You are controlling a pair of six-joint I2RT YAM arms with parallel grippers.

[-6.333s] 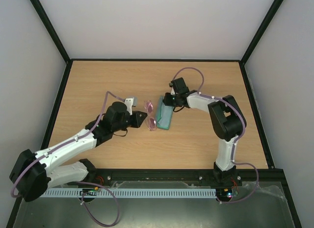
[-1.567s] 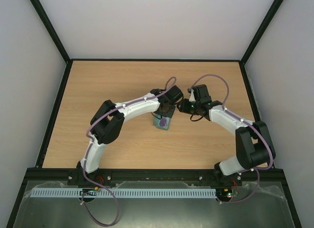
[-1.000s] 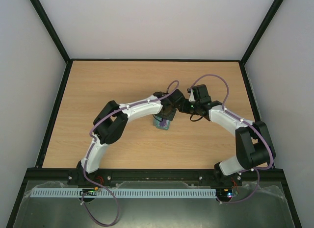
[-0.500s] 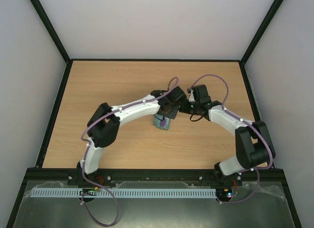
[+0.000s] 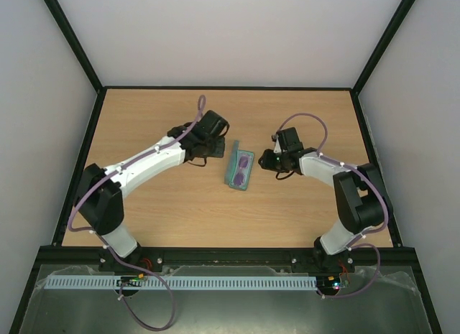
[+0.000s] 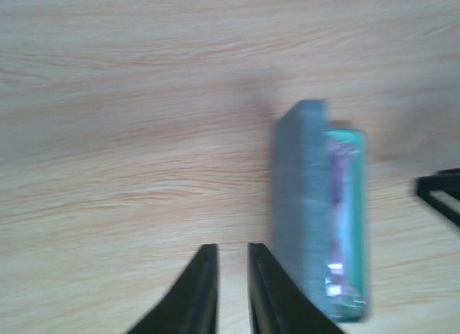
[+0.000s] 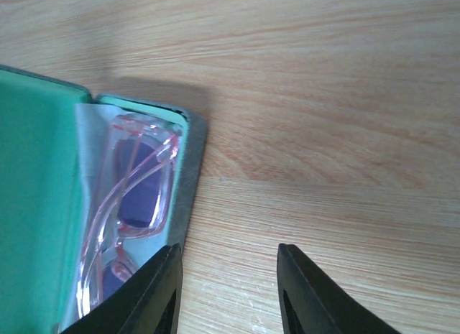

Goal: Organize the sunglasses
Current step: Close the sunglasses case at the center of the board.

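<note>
- Sunglasses [image 5: 241,170] lie inside the open case [image 5: 234,156] mid-bench [image 5: 165,212], long axis running near to far, slightly slanted
- Left fingers [image 6: 203,280] nearly together, empty
- Right fingers [image 7: 161,294] spread apart, empty, beside the case

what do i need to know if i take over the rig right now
Left gripper: fingers almost together, holding nothing, above bare table to the left of the case.
Right gripper: open, empty, low over the table at the case's right side, one finger close to its rim.
Sunglasses: folded, lying inside the open case near the middle of the table.
Done: the glasses are in the case.
Left: the lid is not shut yet. Closing it looks like the likely next step, and neither gripper has hold of the case.
</note>
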